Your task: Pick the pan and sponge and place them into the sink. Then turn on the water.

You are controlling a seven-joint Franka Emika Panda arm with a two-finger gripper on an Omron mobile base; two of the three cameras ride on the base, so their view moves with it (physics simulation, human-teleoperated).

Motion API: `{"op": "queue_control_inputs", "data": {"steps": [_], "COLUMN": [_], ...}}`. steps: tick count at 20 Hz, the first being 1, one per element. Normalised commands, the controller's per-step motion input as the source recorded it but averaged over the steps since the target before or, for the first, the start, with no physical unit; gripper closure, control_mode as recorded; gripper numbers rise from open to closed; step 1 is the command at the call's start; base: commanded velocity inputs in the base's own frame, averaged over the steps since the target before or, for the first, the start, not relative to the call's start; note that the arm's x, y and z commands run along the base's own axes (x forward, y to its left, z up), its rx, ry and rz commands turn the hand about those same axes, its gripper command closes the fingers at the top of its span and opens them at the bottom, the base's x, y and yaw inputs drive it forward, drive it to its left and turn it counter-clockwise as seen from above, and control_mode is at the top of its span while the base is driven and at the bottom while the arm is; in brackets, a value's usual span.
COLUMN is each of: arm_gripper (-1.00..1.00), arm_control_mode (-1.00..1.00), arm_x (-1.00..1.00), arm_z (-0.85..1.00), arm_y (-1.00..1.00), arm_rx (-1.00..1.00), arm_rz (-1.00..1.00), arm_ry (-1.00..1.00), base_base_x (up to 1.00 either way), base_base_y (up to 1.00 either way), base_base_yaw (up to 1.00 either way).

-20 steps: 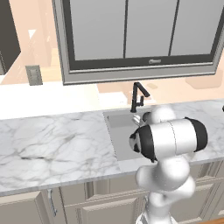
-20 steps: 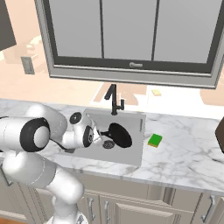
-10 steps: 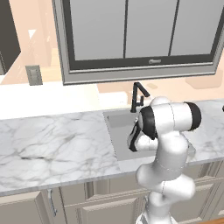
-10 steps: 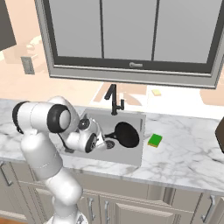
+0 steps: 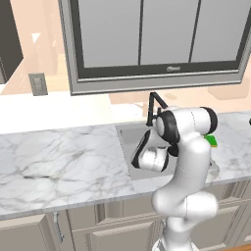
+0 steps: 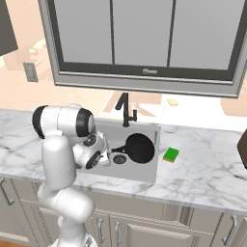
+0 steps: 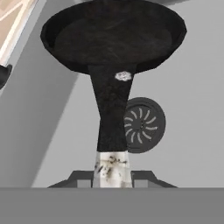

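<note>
End effector [image 7: 112,175] is clamped on the pan [image 7: 114,39] handle's silver end, pan hanging over the sink [image 6: 144,170] near the drain [image 7: 143,124]. I'd lower it flat before letting go. Sponge [image 6: 171,155] waits on the tabletop [image 6: 202,169].

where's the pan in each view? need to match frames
Left base view: hidden behind the arm, over the sink.
Right base view: pan in the sink's right part, handle pointing left to the tool.
Hand view: pan at top centre, handle running down between the fingertips.
Shared landmark: the drain, beside the handle.
</note>
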Motion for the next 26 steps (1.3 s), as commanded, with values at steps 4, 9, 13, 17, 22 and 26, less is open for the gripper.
{"op": "queue_control_inputs", "data": {"steps": [4,9,13,17,22,26], "arm_gripper": [1.00,1.00,1.00,1.00,1.00,1.00], "arm_control_mode": [-1.00,-1.00,-1.00,-1.00,-1.00,-1.00], "arm_x": [0.18,0.13,0.08,0.07,0.05,0.05], "arm_z": [-0.08,-0.19,-0.32,-0.43,-0.51,-0.55], "arm_y": [-0.14,-0.18,-0.22,-0.22,-0.20,-0.21], "arm_rx": [0.13,0.11,0.09,0.07,0.05,0.00], "arm_rz": [0.00,0.00,0.00,0.00,0.00,0.00], "arm_ry": [0.00,0.00,0.00,0.00,0.00,0.00], "base_base_x": [0.00,0.00,0.00,0.00,0.00,0.00], "base_base_y": [0.00,0.00,0.00,0.00,0.00,0.00], "base_base_yaw": [0.00,0.00,0.00,0.00,0.00,0.00]}}
